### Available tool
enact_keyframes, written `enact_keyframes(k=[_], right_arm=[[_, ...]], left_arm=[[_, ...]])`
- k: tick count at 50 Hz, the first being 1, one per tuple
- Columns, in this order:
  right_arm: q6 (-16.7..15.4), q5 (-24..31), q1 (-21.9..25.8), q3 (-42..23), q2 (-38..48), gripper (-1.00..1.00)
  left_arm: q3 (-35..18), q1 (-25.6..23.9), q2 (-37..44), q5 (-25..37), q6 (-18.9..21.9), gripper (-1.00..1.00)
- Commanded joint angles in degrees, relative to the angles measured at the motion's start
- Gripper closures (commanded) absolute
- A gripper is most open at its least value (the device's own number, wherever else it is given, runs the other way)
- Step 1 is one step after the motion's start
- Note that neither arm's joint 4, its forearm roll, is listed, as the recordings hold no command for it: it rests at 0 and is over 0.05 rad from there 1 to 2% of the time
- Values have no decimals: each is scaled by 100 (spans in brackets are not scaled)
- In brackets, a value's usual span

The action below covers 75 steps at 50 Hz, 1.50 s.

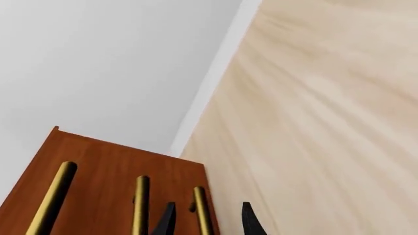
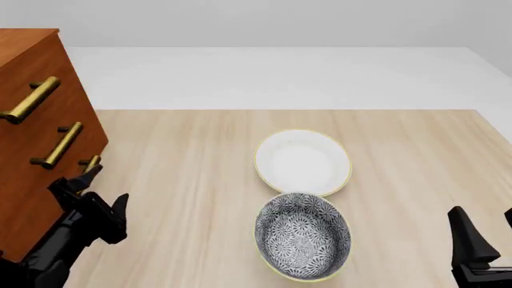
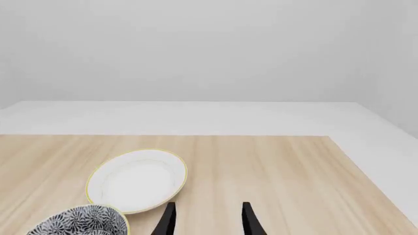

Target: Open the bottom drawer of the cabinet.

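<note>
Three brass handles run down the cabinet (image 2: 36,129) front, and our left gripper (image 2: 98,186) has reached the lowest.

We see the bottom drawer (image 2: 24,210) closed, flush with the two above it, at the cabinet's base on the table (image 2: 184,180). Our left jaws stand apart, straddling that drawer's handle (image 1: 202,213) without clamping it. A white bowl (image 2: 303,162) sits well apart from the cabinet, a patterned bowl (image 2: 303,236) touching its near edge. Our right gripper (image 3: 205,218) hovers beyond both bowls, farthest from the cabinet, jaws apart and holding nothing.
</note>
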Motion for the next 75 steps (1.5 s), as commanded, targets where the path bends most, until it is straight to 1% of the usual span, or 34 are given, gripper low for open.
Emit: enact_keyframes(k=[1, 6, 7, 10, 19, 26, 27, 30, 41, 51, 59, 75], right_arm=[[-1, 4, 2, -4, 0, -100], [0, 1, 2, -2, 1, -100], [2, -7, 4, 7, 0, -100], [2, -8, 4, 8, 1, -100], [2, -7, 5, 5, 2, -100], [0, 1, 6, -2, 1, -100], [1, -7, 6, 4, 2, -100], [1, -6, 6, 5, 1, -100], [0, 6, 7, -7, -1, -100], [-1, 7, 7, -7, -1, -100], [0, 7, 6, -7, -1, -100], [0, 7, 6, -7, -1, -100]], left_arm=[[-226, 67, 404, -2, 151, -100], [-354, 117, 636, -2, 165, -100], [-556, 166, 974, -2, 331, -100], [-688, 197, 1225, -2, 393, -100], [-867, 238, 1557, -2, 417, -100], [-911, 349, 1621, -2, 492, -100], [-942, 481, 1692, -2, 561, -100], [-971, 560, 1706, -2, 651, -100], [-1019, 855, 1766, -2, 662, -100], [-1075, 999, 1793, -2, 769, -100], [-1182, 1113, 1865, -2, 766, -100], [-1567, 1242, 2317, -2, 784, -100]])
